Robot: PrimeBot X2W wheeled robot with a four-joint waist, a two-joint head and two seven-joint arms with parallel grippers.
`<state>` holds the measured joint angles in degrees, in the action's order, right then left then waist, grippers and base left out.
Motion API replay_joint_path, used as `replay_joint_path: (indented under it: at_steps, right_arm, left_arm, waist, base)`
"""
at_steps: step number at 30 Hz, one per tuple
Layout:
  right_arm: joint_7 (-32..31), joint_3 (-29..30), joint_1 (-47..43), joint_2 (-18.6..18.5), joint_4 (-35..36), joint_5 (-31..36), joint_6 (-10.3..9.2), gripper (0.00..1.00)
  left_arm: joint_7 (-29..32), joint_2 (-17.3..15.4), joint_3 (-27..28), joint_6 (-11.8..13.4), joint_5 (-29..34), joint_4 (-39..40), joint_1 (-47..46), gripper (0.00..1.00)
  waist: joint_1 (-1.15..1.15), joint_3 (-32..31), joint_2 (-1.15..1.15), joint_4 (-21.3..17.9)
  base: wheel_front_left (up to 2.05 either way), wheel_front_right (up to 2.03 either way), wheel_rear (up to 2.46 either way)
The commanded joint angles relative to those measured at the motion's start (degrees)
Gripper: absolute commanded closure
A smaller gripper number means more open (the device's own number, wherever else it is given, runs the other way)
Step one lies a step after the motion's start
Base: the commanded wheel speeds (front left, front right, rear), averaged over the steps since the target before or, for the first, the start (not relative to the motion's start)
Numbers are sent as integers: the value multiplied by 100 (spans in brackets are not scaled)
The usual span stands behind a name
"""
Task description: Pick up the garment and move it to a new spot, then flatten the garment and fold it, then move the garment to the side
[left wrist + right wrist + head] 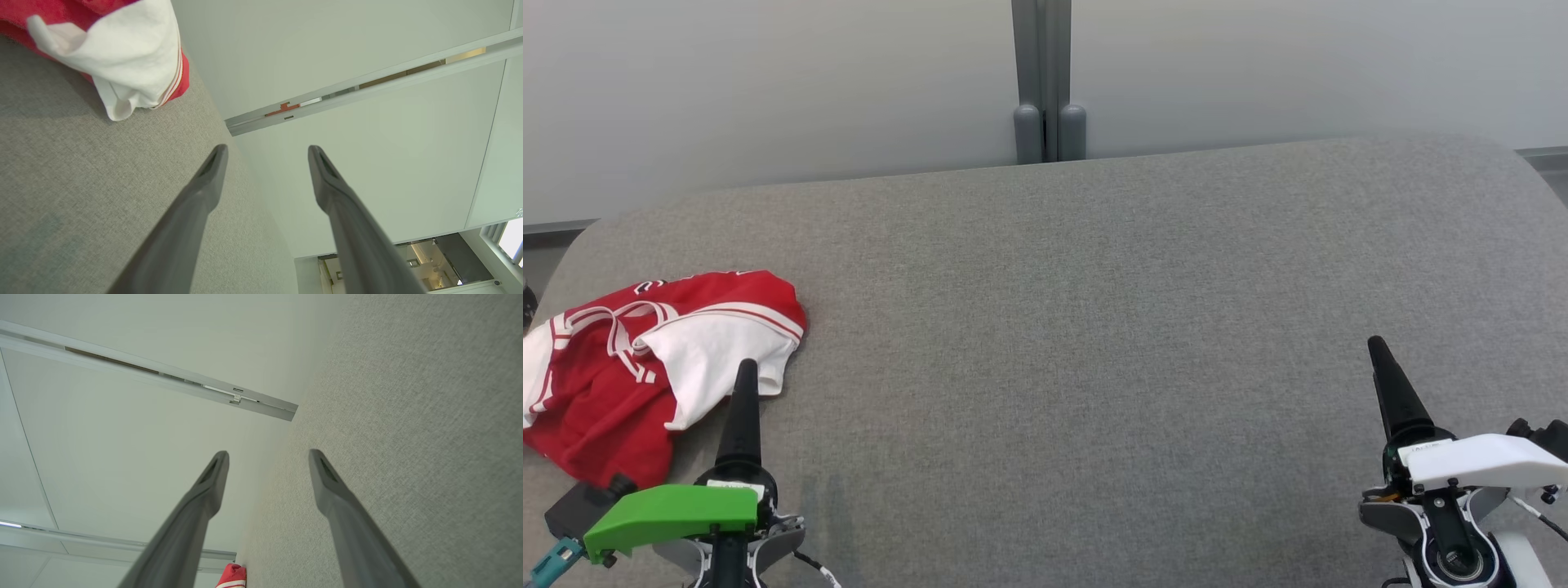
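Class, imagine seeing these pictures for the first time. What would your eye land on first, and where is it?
The crumpled red and white garment at the left edge of the grey fabric surface stands out at once. Next come the left gripper, open close beside it, and the right gripper, open over bare fabric at the right.

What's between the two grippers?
Nothing: bare grey surface from left gripper to right gripper, in the head view. Garment sits beyond the left one.
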<state>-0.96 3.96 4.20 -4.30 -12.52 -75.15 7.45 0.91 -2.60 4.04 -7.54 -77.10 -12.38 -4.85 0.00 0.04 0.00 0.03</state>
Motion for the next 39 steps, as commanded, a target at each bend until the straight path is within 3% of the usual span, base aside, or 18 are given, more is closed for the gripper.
replay_joint_path:
  at_steps: [1,18,39]
  right_arm:
    - [68,-29,158,-62,140,291,2,0]
    - [415,-336,215,-236,298,2270,3,0]
    - [762,-540,224,-295,380,3900,3,0]
  left_arm:
    - [-59,-57,-3,2,323,138,-189,0]
    - [-432,-145,-242,9,2306,153,-195,0]
    - [-807,-238,-430,119,4026,99,-197,0]
  waist:
    - [0,-3,0,2]
    - [0,-16,0,-3]
    - [0,-18,0,5]
  base:
    - [0,0,0]
    - [0,0,0]
    - [0,0,0]
